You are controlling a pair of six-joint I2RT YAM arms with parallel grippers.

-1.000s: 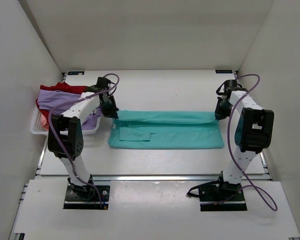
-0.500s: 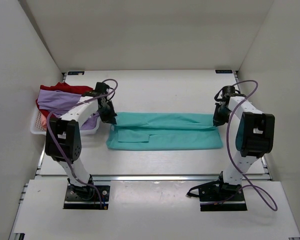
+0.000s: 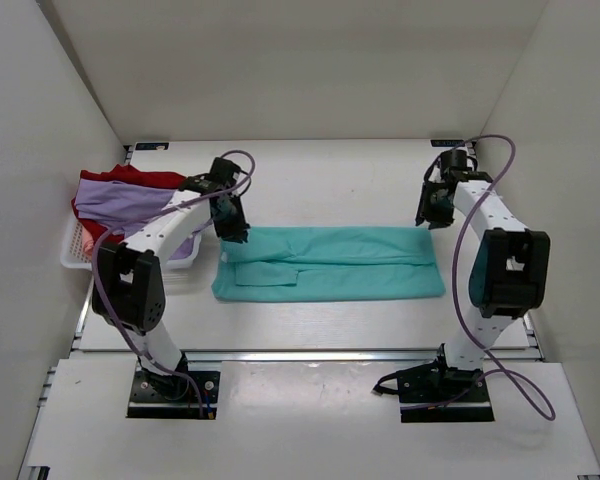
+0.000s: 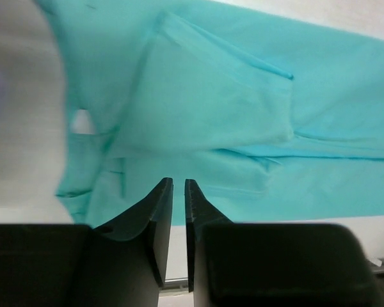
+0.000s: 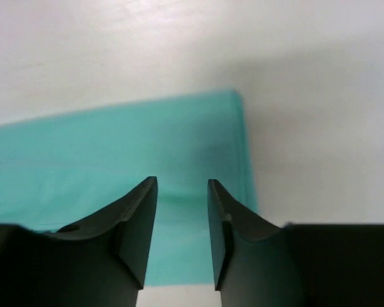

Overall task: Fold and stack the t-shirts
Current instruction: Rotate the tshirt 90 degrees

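Observation:
The teal t-shirt (image 3: 330,265) lies on the table folded into a long flat strip, with a sleeve flap showing near its left end. My left gripper (image 3: 233,230) hovers over the strip's far left corner; in the left wrist view its jaws (image 4: 178,182) stand a narrow gap apart above the teal cloth (image 4: 243,115), nothing between them. My right gripper (image 3: 431,216) hangs just beyond the far right corner, open (image 5: 182,182) over the shirt's right edge (image 5: 115,147) and holding nothing. A lavender t-shirt (image 3: 120,200) and a red t-shirt (image 3: 145,177) are heaped at the left.
A white lattice basket (image 3: 73,256) sits under the lavender and red heap against the left wall. White enclosure walls stand close on the left, right and back. Bare table (image 3: 330,185) lies behind the teal strip.
Both grippers were shut on the teal shirt's far corners; now both have opened and let go, and have lifted a little. The shirt stays folded flat.

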